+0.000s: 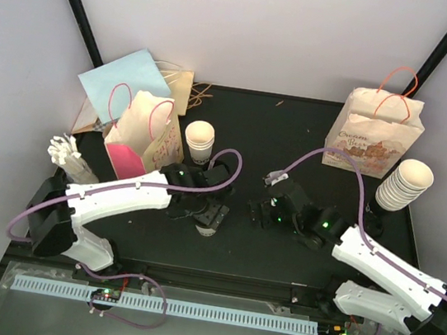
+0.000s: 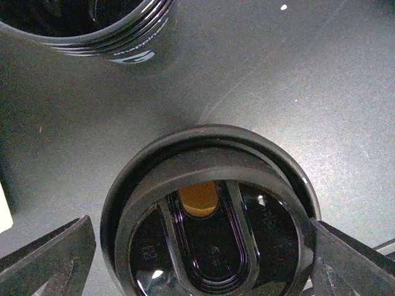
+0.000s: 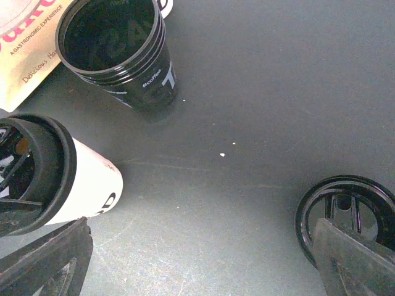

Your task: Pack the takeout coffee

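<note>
White cup (image 3: 86,185) with black lid (image 2: 210,234) stands upright at top-view centre, just below the cup stack (image 1: 199,137).

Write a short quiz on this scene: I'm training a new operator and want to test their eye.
1. True or false: the cup under the left pincer has no lid.
2. What lies on the table beside the right pincer? A) a loose black lid B) a spoon C) a straw
3. Fill in: the right pincer's jaws stand ___.
Key: 1 false, it is lidded; 2 A; 3 open.
</note>
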### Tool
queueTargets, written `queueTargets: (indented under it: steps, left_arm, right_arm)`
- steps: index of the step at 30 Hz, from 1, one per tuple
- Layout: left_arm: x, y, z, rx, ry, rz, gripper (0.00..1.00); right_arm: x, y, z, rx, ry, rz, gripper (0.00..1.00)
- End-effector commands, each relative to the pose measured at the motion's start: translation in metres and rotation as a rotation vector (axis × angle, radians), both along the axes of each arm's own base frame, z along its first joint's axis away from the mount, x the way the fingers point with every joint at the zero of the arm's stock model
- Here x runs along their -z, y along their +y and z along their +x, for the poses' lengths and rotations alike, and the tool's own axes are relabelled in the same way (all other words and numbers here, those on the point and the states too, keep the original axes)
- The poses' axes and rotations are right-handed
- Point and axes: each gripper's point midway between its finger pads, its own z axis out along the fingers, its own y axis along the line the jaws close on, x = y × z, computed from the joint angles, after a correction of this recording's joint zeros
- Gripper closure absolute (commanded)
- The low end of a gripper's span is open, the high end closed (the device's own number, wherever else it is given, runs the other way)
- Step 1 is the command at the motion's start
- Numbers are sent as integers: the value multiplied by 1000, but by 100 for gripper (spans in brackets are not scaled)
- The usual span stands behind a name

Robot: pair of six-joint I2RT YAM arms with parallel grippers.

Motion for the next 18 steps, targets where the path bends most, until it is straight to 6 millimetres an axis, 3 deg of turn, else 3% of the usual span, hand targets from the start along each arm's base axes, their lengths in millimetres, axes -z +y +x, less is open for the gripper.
queueTargets:
  steps: [1,8,18]
  left_arm:
    - [-8,-3,5,-13,-19,20,7]
    - [-6,-3,5,-10,-10,32,21]
    - [-24,-1,4,-9,-23,19,26]
  right_arm:
    - [-3,-6,1,25,-19,-3,0]
    - [2,-7,-1,22,-11,-10,0]
    - [5,-5,-1,18,-2,-16,0]
